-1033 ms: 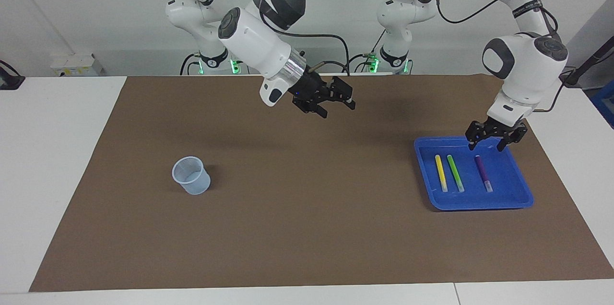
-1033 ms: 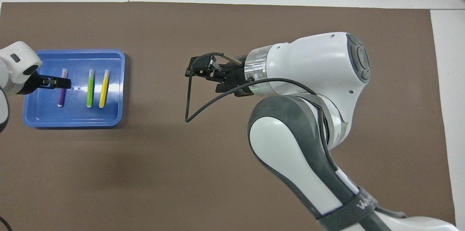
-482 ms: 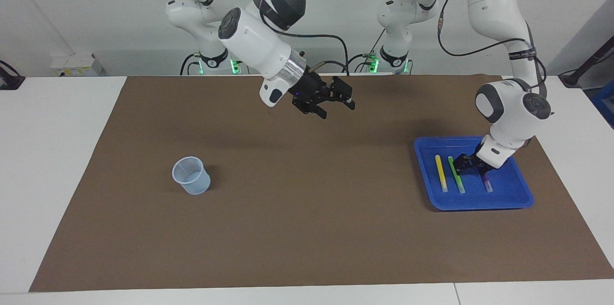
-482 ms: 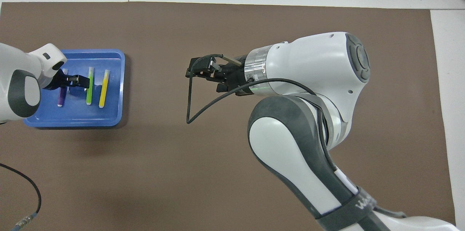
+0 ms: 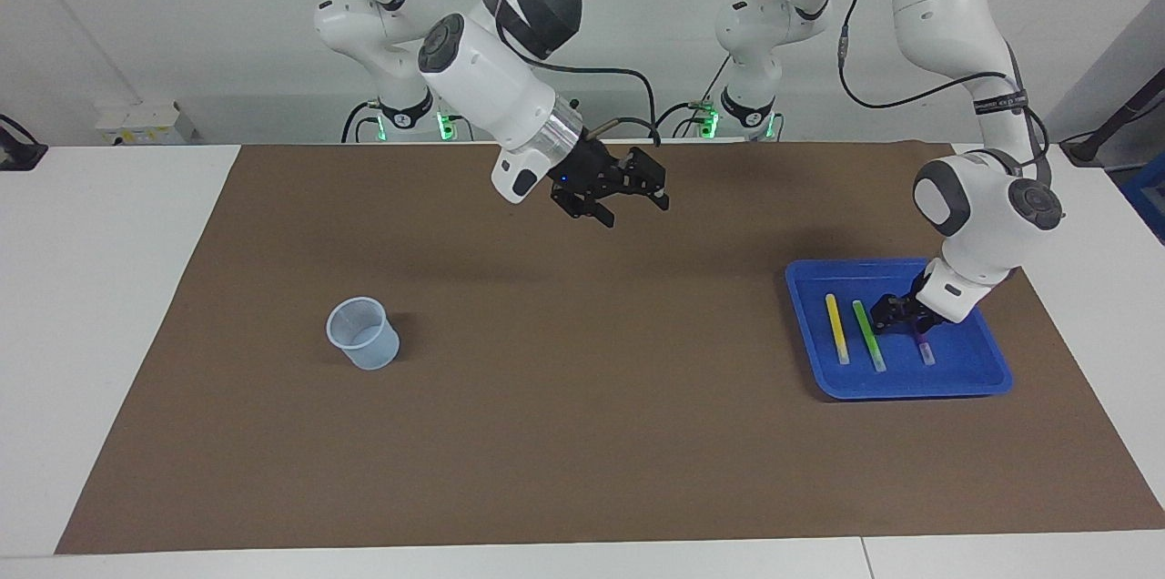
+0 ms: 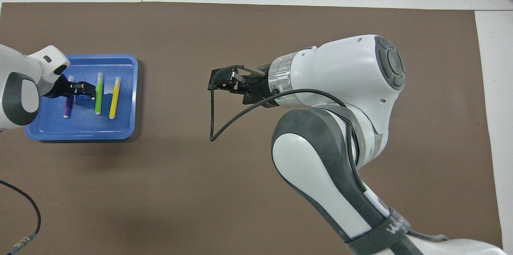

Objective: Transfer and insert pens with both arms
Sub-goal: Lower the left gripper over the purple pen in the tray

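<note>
Black against the brown mat point(image 5: 582, 433), the right gripper point(image 5: 628, 190) hangs in the air over the middle of the table's robot-side half, where we see its fingers spread wide with nothing between them; that arm waits.

Next out from the robots, at the left arm's end of the table, we find the blue tray point(image 5: 978, 374) lying flat on the mat. The left gripper point(image 5: 896, 317) is down inside it, low over the tray floor between the purple pen point(image 5: 925, 350) and the green pen point(image 5: 867, 335). Its fingers stand apart around the purple pen's robot-side half, which they hide from the facing camera; we cannot tell whether they press on the pen yet, and the pen lies on the tray floor.

We count 3 pens in the tray, side by side and roughly parallel, each with its pale tip at the end farther from the robots. The purple pen is closest to the left arm's end of the table, the green pen is in the middle, and the yellow pen point(image 5: 836, 328) is just beside the green one toward the table's centre.

About as far from the robots as the pens, well apart toward the right arm's end, a clear plastic cup point(image 5: 363, 333) stands upright on the mat, mouth up.
</note>
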Available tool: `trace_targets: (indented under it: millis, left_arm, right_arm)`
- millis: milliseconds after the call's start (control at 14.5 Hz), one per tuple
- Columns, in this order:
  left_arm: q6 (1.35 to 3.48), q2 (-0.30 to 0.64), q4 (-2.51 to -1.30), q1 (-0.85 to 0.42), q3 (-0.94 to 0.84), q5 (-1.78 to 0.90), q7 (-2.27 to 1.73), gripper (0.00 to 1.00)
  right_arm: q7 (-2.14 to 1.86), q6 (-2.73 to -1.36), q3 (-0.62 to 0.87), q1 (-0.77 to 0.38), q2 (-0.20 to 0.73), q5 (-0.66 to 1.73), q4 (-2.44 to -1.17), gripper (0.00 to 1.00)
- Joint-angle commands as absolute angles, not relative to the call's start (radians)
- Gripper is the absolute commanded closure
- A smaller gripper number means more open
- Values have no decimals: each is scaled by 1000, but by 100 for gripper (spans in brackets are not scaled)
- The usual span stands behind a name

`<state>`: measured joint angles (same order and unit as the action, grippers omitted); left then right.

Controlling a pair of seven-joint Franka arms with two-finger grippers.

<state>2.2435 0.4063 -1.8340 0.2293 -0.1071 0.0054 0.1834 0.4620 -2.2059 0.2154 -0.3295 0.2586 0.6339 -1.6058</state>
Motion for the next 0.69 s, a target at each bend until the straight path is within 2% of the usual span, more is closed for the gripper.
trace_targets:
  millis: [0,275,482,620]
  left_arm:
    - [2249,431,-1758,238,-104,18,175,16]
    - [2210,481,-1677,259,-104,24,179,17]
    - [2204,517,-1664,284,-107,72,193,20]
    - [2168,601,-1579,310,-109,80,282,25]
  right_arm:
    - [434,-2194,218,-327,258,621,-1606,0]
    - [434,-2194,216,-328,258,620,-1606,0]
    - [433,-2195,218,-327,258,620,-1606,0]
    - [428,-2197,216,-327,258,620,-1606,0]
